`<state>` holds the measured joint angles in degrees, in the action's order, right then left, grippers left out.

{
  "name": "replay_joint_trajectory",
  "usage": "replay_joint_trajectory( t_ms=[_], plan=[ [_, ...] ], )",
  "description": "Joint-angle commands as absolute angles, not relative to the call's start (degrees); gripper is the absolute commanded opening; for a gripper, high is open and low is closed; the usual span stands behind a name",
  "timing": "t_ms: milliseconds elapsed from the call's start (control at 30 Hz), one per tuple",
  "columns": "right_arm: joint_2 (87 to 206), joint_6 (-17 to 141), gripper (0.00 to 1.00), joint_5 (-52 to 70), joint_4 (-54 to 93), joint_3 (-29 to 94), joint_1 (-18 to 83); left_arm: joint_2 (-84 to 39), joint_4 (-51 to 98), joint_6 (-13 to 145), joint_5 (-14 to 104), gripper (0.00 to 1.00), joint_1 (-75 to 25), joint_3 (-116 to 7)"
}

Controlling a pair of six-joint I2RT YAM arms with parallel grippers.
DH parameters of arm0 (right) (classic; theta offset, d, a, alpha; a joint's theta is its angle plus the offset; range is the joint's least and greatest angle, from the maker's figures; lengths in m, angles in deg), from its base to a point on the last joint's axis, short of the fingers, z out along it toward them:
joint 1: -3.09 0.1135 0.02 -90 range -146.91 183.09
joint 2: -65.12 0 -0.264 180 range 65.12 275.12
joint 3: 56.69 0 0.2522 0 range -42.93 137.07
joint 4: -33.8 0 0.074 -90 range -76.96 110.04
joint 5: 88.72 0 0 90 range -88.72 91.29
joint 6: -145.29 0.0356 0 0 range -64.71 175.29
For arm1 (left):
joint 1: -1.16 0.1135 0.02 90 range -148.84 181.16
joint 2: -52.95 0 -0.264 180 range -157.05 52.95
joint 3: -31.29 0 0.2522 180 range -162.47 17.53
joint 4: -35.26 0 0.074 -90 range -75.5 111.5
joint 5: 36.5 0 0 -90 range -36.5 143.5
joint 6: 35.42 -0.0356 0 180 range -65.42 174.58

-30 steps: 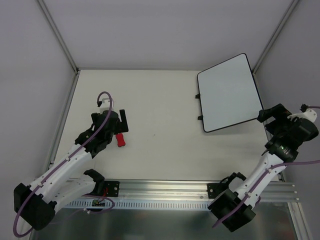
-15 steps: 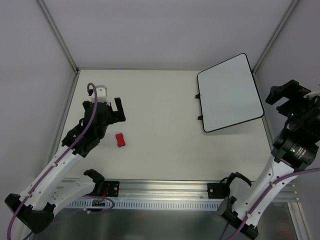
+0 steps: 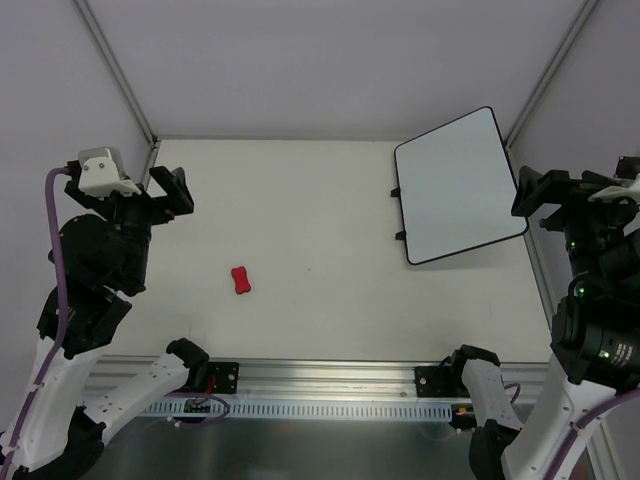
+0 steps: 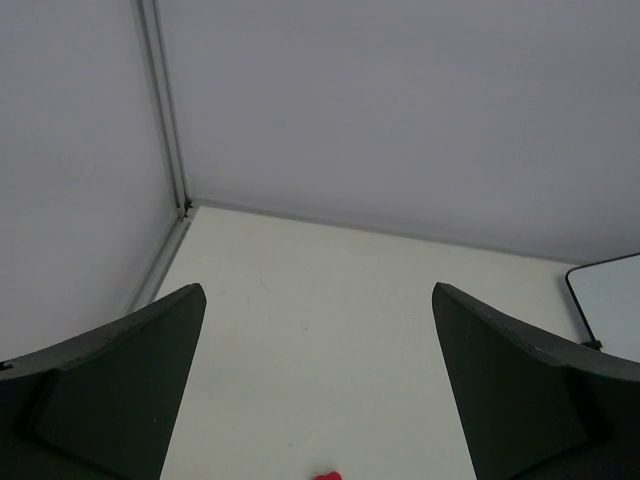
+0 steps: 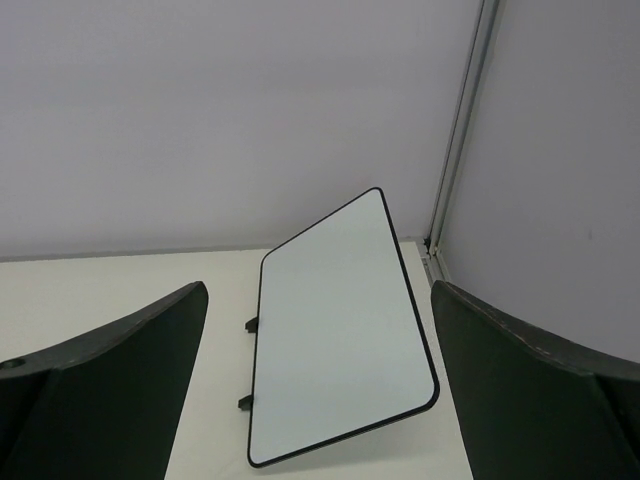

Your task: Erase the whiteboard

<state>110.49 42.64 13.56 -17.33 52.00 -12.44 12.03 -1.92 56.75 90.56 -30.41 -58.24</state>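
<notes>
Ahead of the right gripper [image 5: 318, 290], wide and empty, the whiteboard [image 5: 335, 340] sits looking clean. Below the left gripper [image 4: 318, 290], wide and empty too, lies the red eraser [image 3: 240, 280], probably not needed now.

The whiteboard [image 4: 612, 298] is cut by the left wrist view's right edge, with only one corner showing. Well to the left of it, the red eraser [image 4: 325, 476] is a mere sliver at the bottom edge. From above, the right gripper [image 3: 555, 192] covers a bit of the whiteboard's right rim, and whether feet stand under that side cannot be told
</notes>
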Motion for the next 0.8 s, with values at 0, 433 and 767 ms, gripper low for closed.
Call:
replay_joint_trajectory(
  t_ms=[0, 433, 767],
  plan=[
    [107.5, 34.91, 0.99, 5.96, -16.53, 54.1, -8.17, 12.79, -2.06, 49.4, 94.37, 0.99, -30.92, -62.7],
    [102.74, 28.83, 0.99, -1.88, -13.62, 53.14, -3.51, 12.96, -2.06, 48.07, 94.46, 0.99, -30.92, -69.48],
    [101.24, 29.01, 0.99, -2.67, -11.34, 51.2, -3.15, 13.32, -2.06, 48.51, 94.54, 0.99, -30.92, -69.3]
  ],
)
